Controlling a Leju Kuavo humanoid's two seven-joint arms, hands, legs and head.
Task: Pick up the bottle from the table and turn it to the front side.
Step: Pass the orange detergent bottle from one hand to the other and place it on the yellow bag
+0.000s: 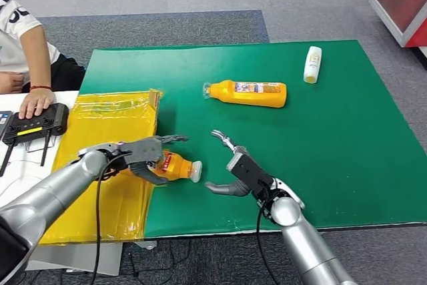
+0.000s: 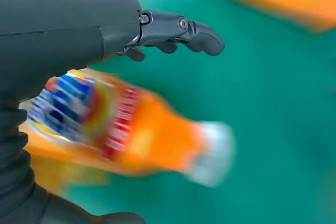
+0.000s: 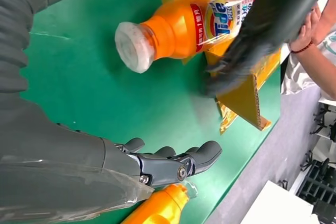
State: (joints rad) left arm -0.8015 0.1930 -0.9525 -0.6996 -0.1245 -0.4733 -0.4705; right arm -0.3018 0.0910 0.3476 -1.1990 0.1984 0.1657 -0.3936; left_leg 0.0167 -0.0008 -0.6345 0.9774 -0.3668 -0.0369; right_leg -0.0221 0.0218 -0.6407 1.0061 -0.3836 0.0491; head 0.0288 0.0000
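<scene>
my left hand [image 1: 146, 155] is reaching in from the lower left of the head view and spreading open around an orange bottle [image 1: 179, 166], which is lying on its side at the seam where the yellow padded envelope [image 1: 108, 158] is meeting the green mat [image 1: 302, 138]. my upper fingers [image 1: 173, 139] are stretching out above the bottle's shoulder and my thumb is curling under its body, so my hand is open around the labelled end while its pale cap [image 1: 196, 171] is pointing toward the right of the frame, out past my fingertips. in the left wrist view the bottle [image 2: 130, 129] is blurring just under my fingers [image 2: 190, 30], with a blue, yellow and red label i am not able to read there. in the right wrist view the same bottle [image 3: 186, 24] is showing a label reading "tide" beside a red band of small characters too fine to make out.

my right hand [image 1: 237, 168] is hovering over the mat just right of the cap, fingers spread wide apart and holding nothing; it is near the bottle but not touching it.

a similar-sized orange bottle [image 1: 249, 93] with a printed label is lying on its side in the upper middle of the mat, and a small white bottle [image 1: 313, 64] is lying toward the upper right. a person's hand [image 1: 35, 103] is resting on a black controller [image 1: 35, 123] at the left edge.
</scene>
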